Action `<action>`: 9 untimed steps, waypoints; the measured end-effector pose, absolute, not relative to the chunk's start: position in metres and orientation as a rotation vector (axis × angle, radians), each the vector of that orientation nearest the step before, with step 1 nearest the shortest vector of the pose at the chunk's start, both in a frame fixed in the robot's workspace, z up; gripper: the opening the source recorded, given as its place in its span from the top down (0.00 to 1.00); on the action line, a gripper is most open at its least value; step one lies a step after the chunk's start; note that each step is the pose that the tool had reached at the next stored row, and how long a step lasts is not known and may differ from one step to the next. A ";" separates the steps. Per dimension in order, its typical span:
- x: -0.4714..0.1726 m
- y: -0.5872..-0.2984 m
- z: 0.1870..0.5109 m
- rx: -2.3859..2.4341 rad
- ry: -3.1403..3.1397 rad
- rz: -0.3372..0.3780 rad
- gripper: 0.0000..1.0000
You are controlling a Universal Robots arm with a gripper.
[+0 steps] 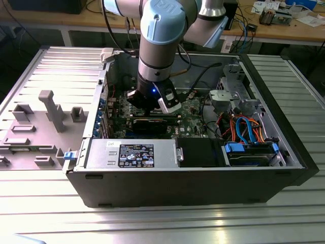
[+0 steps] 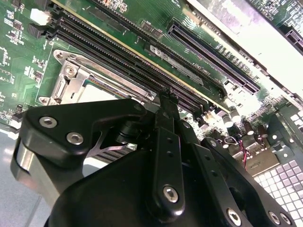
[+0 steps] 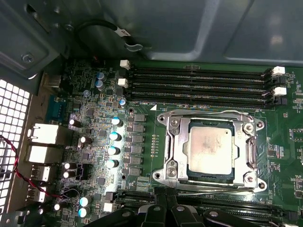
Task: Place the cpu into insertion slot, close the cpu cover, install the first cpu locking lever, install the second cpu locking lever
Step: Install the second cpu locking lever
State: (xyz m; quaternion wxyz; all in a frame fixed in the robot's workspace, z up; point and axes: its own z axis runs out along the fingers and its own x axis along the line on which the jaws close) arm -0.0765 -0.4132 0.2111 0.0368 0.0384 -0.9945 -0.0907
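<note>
1. The cpu [image 3: 209,150] sits flat in the insertion slot [image 3: 184,172] on the green board, silver-grey top facing up in the first wrist view. It looks seated square, so placement seems done.
2. The cpu cover [image 3: 208,118] appears to lie down over the chip edges, its cut-out centre framing the metal top. Thin shiny lever wires run along the frame's sides; whether they are latched cannot be told.
3. The end effector [image 2: 168,101] hovers just beside the socket, over the nearest black slots. In the second wrist view its two black fingers meet at the tip w/ no gap and nothing between them: closed, empty. A closed tip probably suits pushing a thin wire or plate, not lifting.
4. In the exterior view the arm reaches straight down into the open pc case [image 1: 284,152], the end effector [image 1: 152,114] low over the board, approx mid-case.
5. Surroundings: memory slots [image 3: 199,82] run long on the socket's far side; a row of capacitors [image 3: 113,142] stands near it on the port side. Black cable [image 3: 102,26] loops on the case wall, well apart.
6. In the way: case walls, drive cage w/ orange and blue cables [image 1: 244,127] to the exterior view's right, power supply [image 1: 132,152] in front. Tight access; only a top-down approach looks open.
7. The case rests on a ribbed metal counter [image 1: 162,223]; grey fixtures [image 1: 53,109] stand to the exterior view's left.
</note>
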 end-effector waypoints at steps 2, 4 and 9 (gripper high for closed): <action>-0.076 -0.413 0.211 0.118 -3.053 -0.278 0.89; -0.076 -0.413 0.211 0.118 -3.053 -0.278 0.89; -0.077 -0.413 0.211 0.118 -3.053 -0.279 0.89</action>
